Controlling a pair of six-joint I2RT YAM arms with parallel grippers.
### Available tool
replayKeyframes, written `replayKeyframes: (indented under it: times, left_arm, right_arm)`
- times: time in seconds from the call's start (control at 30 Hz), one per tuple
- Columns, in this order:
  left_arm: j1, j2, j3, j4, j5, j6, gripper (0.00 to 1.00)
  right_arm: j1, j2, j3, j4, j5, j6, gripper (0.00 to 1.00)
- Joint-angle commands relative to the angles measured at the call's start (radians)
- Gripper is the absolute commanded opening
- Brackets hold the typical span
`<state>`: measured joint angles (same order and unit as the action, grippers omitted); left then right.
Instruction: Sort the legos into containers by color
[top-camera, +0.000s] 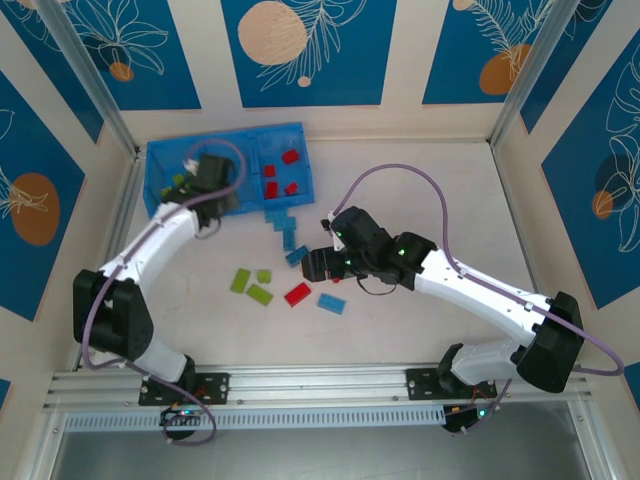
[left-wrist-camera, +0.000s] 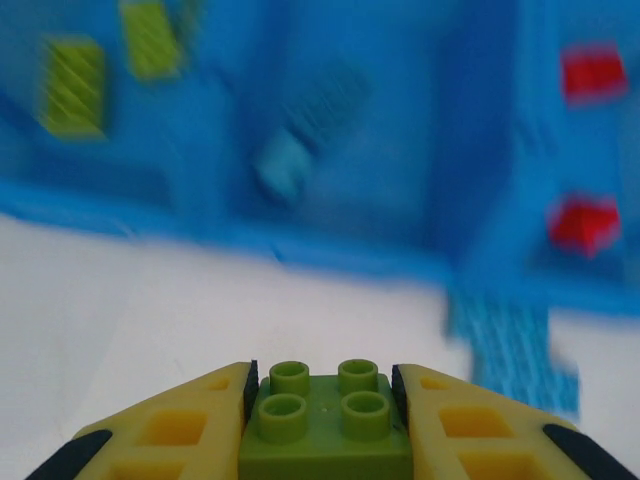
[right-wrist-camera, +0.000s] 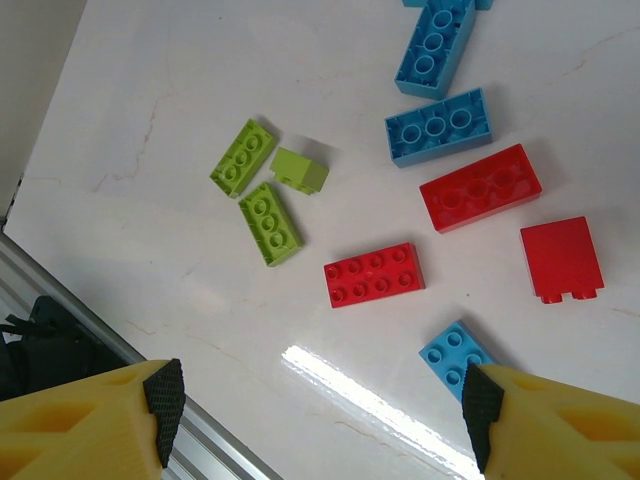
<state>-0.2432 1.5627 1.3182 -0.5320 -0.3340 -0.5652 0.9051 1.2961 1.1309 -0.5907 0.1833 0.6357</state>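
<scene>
Left gripper clamped on a lime four-stud lego at the near wall of the blue tray. Right gripper wide, empty — over loose legos on the white tabletop before the tray; blue leaf-print panels behind it.

A white table with faint grey marble veins forms the floor of the cell, and a bright streak of reflected light lies on its near part. Behind the table stands a cream back wall hung with blue panels that carry white leaf outlines and a peach disc. Like-patterned side walls rise to the left and right of the table, slanting metal posts stand at its two back corners, and a ribbed aluminium rail runs along its near edge.
</scene>
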Motion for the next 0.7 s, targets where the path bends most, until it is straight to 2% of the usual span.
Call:
replayKeyframes:
  times: [0.0, 0.2, 0.37, 0.5, 0.67]
  left_arm:
    - [0.134, 0.155, 0.164, -0.033, 0.031, 0.039, 0.26]
    - [0.307, 0.443, 0.506, -0.169, 0.191, 0.002, 0.3]
    - [0.362, 0.545, 0.667, -0.255, 0.261, 0.023, 0.51]
    - [0.359, 0.46, 0.62, -0.269, 0.279, 0.015, 0.59]
    - [0.324, 0.19, 0.375, -0.176, 0.334, -0.015, 0.6]
  right_arm:
    - [0.011, -0.021, -0.005, -0.001, -0.011, 0.016, 0.76]
    - [0.017, -0.055, -0.025, -0.015, -0.013, 0.016, 0.76]
    - [0.021, -0.061, -0.033, -0.008, -0.005, 0.021, 0.76]
    - [0.02, -0.049, -0.033, 0.008, 0.017, 0.02, 0.76]
    - [-0.003, -0.037, -0.048, 0.001, 0.116, 0.076, 0.76]
